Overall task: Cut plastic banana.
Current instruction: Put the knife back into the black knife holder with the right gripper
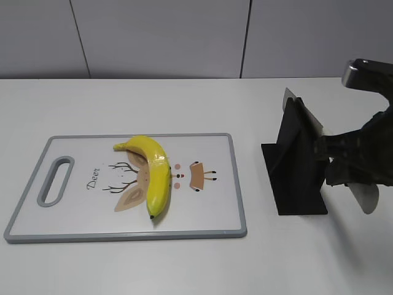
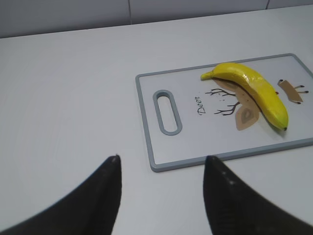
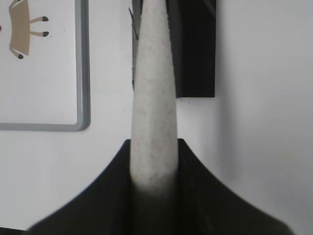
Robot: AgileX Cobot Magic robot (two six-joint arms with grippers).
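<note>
The plastic banana (image 1: 155,172) is bright yellow and curved, and lies on the white cutting board (image 1: 209,209) over its deer print. It also shows in the left wrist view (image 2: 257,88). My left gripper (image 2: 161,164) is open and empty above the bare table, just short of the board's near corner (image 2: 156,164). It is out of the exterior view. My right gripper (image 1: 344,163) is shut on the grey speckled handle of a knife (image 3: 152,93). The knife's blade (image 1: 302,114) sits at the black stand (image 1: 295,184), right of the board.
The board has a grey rim and a handle slot (image 1: 55,180) at its left end. The black knife stand is also in the right wrist view (image 3: 195,54), beside the board's corner (image 3: 80,117). A grey panelled wall runs behind the white table.
</note>
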